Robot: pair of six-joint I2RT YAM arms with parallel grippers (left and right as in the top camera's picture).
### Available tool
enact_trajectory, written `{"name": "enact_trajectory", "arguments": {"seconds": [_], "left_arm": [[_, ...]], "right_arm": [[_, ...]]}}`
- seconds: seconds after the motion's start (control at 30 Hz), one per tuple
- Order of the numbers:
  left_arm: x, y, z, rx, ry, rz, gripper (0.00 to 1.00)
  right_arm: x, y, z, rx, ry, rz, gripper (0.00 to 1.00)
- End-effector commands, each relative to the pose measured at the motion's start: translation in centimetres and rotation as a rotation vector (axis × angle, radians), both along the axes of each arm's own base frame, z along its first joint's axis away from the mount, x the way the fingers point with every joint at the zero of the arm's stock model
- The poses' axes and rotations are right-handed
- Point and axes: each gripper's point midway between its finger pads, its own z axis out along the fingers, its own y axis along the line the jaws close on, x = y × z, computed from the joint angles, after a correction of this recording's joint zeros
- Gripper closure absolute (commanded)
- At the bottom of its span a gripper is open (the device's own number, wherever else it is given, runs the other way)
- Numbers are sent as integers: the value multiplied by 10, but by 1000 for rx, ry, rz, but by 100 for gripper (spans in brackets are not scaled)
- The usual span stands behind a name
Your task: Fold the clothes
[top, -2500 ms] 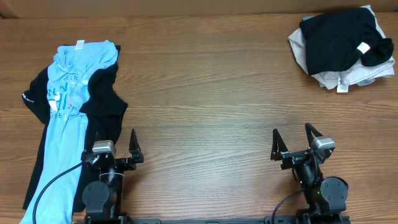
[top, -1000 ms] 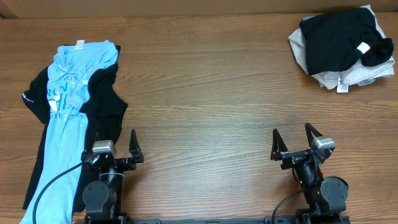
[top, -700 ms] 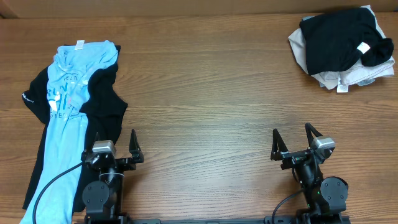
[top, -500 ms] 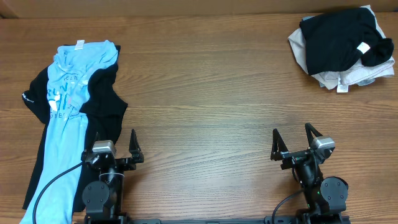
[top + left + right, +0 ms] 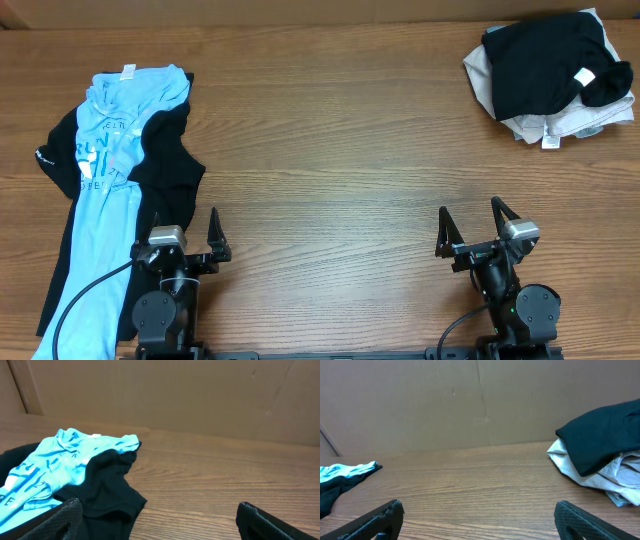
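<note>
Overhead view: left claw [image 5: 184, 222] and right claw [image 5: 469, 212], both spread wide and empty over the desk [image 5: 330, 130]; light blue T-shirt [image 5: 100, 200] lies ahead-left of the left claw, atop a black garment [image 5: 170, 150].

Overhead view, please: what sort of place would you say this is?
Probably a robotics lab bench: a wooden table, a plain cardboard wall behind it, and a light blue T-shirt laid out for folding.

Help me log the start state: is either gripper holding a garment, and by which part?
Nothing is held. The left gripper and right gripper are both open and empty, neither touching the light blue T-shirt.
</note>
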Motion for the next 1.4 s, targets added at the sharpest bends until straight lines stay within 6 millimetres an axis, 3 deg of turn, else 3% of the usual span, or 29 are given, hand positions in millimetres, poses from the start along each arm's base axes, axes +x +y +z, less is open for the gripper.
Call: {"name": "enact_trajectory", "arguments": {"seconds": [0.0,0.13,0.2,0.3,0.5,0.7,0.9,1.03,1.23,1.37], "left_arm": [[0,2,7,25,-31,10,0],[0,-10,31,30,-118,-61,0],[-5,-16,55,43,-170,-97,0],[-13,-17,86,84,-204,-99,0],[-27,-11,143,138,-184,-60,0],[-10,-7,192,144,-74,-50,0],[26,-6,224,129,128,-64,0],[49,-5,230,113,317,-80,0],[83,-12,225,151,601,-178,0],[116,-16,221,136,670,-216,0]], "right_arm": [[-2,8,5,2,-34,44,0],[-8,19,28,3,-128,115,0],[-12,22,46,3,-176,135,0],[-17,22,63,3,-204,136,0],[-32,20,118,0,-300,132,0],[-29,21,170,-3,-297,133,0],[3,23,205,-6,-140,135,0],[34,26,216,-9,31,135,0],[80,30,207,-86,337,148,0],[115,33,192,-88,487,154,0]]}}
